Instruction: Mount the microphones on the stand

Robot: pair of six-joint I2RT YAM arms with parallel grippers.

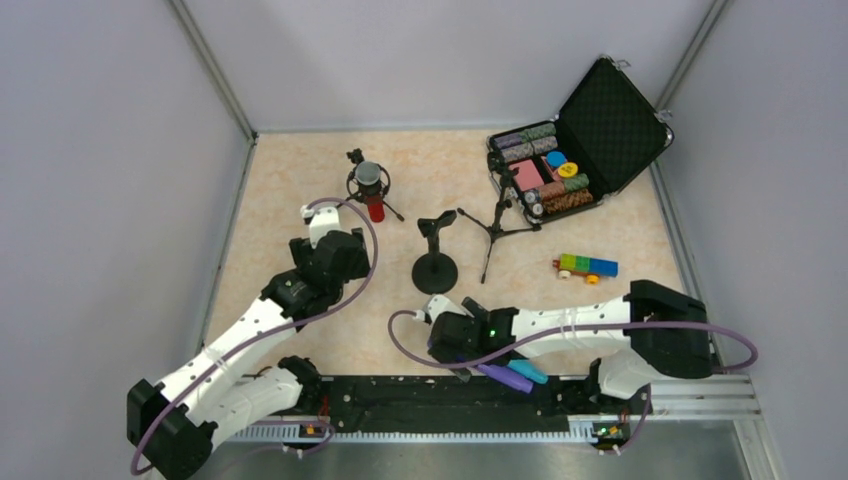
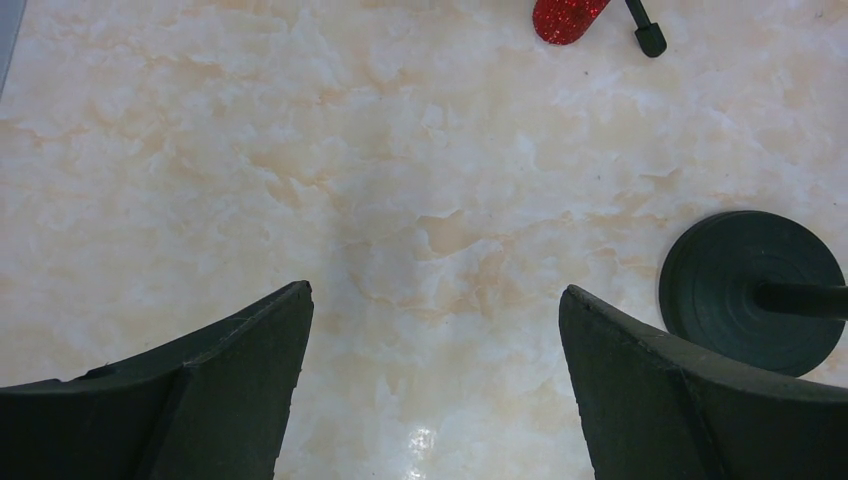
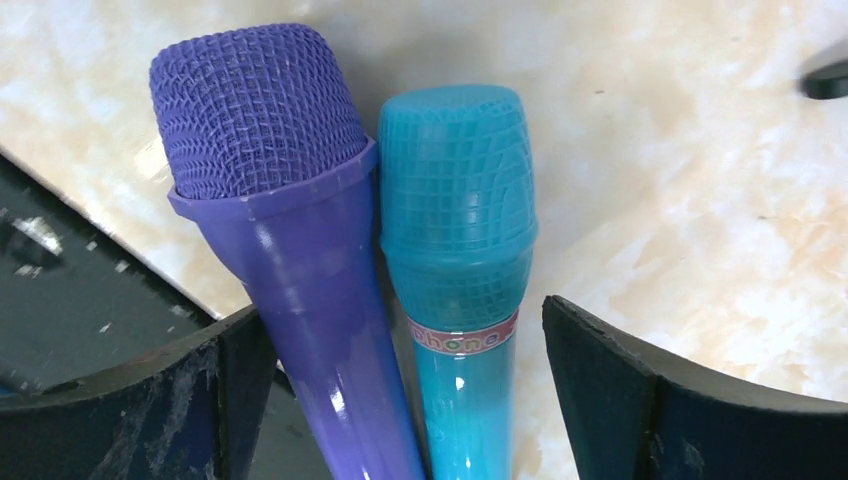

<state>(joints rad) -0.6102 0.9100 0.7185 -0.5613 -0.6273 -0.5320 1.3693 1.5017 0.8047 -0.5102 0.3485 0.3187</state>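
Note:
The purple microphone (image 3: 270,200) and the light blue microphone (image 3: 455,210) lie side by side near the table's front edge, heads pointing away from the wrist camera. My right gripper (image 3: 400,310) is open and straddles both; its left finger is next to the purple handle, and a gap separates the right finger from the blue one. From above, their handles (image 1: 515,375) stick out below the right gripper (image 1: 450,340). The glittery red microphone (image 1: 375,200) sits in a small tripod stand (image 1: 368,178). My left gripper (image 2: 432,288) is open and empty over bare table. A round-base stand (image 1: 435,268) is between the arms.
A second tripod stand (image 1: 497,215) stands at the middle right. An open black case (image 1: 610,110) of chips is at the back right. A multicoloured block train (image 1: 587,266) lies right of the stands. The black mounting rail (image 1: 440,405) runs along the front edge.

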